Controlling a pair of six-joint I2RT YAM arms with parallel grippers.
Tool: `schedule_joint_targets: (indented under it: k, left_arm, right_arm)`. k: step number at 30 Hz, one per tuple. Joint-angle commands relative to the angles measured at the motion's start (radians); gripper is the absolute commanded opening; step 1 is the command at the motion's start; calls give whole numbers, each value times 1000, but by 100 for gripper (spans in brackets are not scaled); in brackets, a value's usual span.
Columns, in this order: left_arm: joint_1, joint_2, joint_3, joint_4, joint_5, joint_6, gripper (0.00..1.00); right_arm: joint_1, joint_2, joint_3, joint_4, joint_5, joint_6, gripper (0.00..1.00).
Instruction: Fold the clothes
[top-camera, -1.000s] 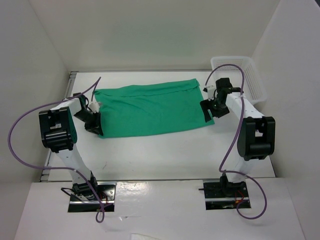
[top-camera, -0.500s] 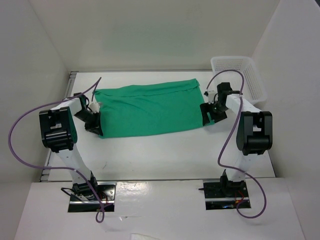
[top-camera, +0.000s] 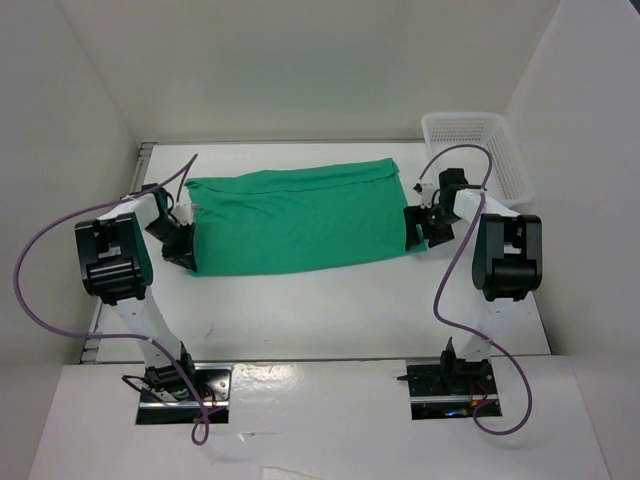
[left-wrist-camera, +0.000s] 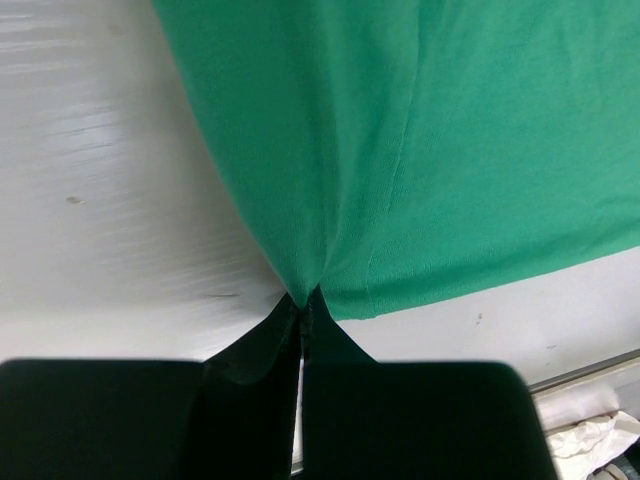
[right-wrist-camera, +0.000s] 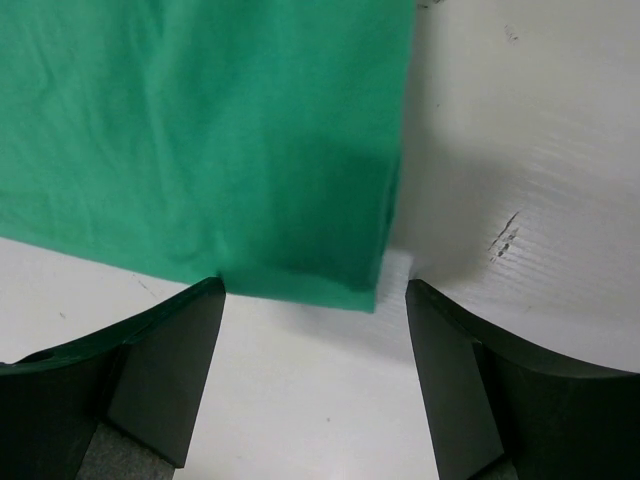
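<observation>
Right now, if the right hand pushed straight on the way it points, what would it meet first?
The open right hand faces the green T-shirt: its corner lies just ahead between the fingers, so cloth likely comes first. Its height above the table is unclear.

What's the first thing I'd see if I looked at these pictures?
A big emerald-green T-shirt lies flat in the middle of the white table. The left gripper pinches its near-left corner shut, while the right gripper hangs open at its near-right corner. A white mesh basket sits far right.
</observation>
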Motion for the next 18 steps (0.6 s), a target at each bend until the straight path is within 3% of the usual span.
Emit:
schedule_joint_targets:
  k: [1,18]
  left_arm:
    - [31,13,33,-19,-53,44,0]
    - [41,42,56,-37,-53,44,0]
  right_arm:
    - [-2,-33,-7,52,24,18,82]
    - [30,-6,-56,41,13,18,80]
